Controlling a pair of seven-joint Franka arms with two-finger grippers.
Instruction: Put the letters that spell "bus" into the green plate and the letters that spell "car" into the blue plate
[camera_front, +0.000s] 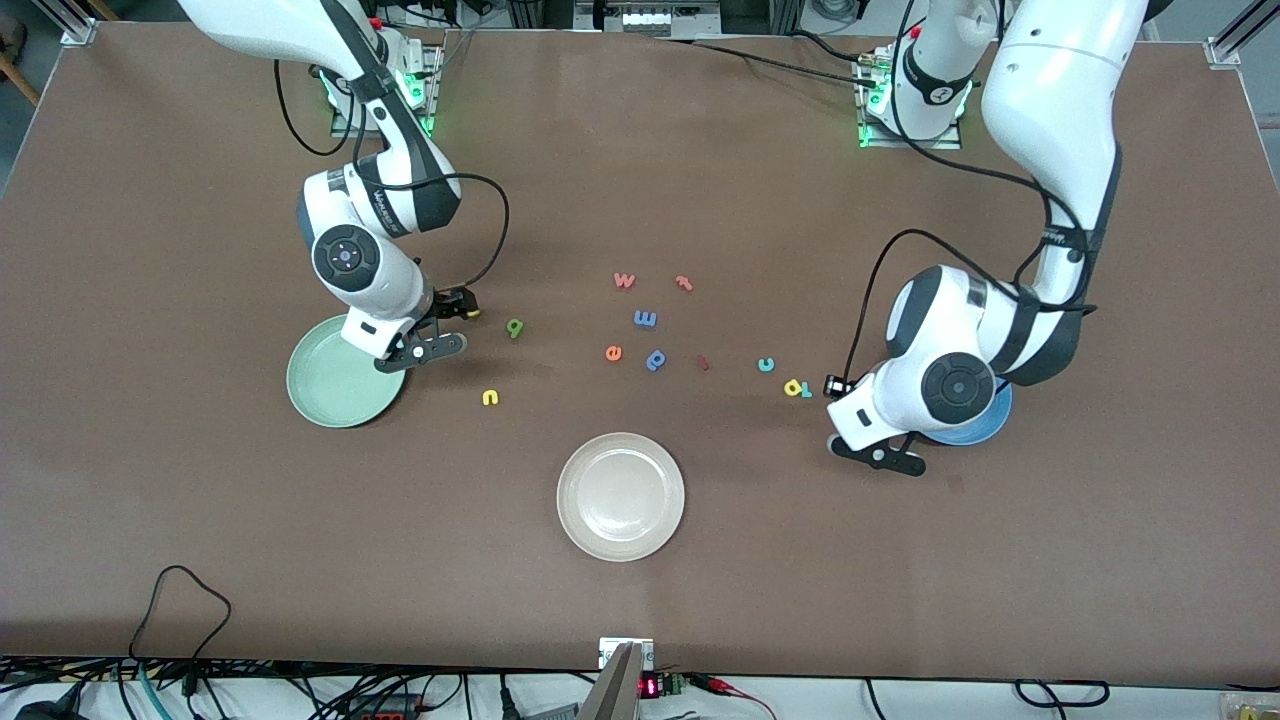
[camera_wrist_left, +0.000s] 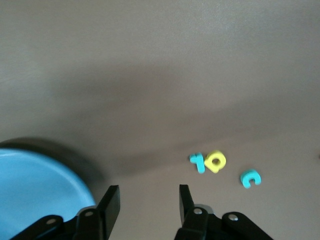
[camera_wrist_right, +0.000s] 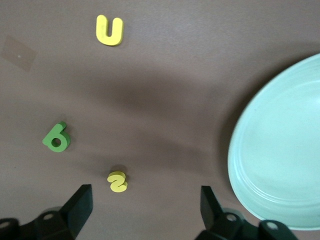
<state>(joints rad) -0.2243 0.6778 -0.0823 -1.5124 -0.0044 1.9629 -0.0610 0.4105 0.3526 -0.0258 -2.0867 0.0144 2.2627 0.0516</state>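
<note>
Letters for "bus" and "car" all lie on the brown table, none in a plate yet.

Your right gripper hangs low just beside the round pale mint-green plate, its fingers spread wide and holding nothing. The small yellow "s" piece lies close ahead of those fingers, so you are likely lined up for it first. The dark green "b" with the round bowl lies a little farther from the green plate, and the yellow "u" lies nearer the front camera than the "b".

Your left gripper hovers over bare table at the rim of the round bright sky-blue plate, its fingers about half apart and empty. The yellow "a" and the small teal "r" touch each other near the blue plate; that pairing will make a clean single pick harder, I judge. The teal "c" lies just past them.

Both task plates appear empty, though the left arm hides much of the blue one. The cream-white round plate, toward the front camera from the scattered letters, is empty too.
</note>
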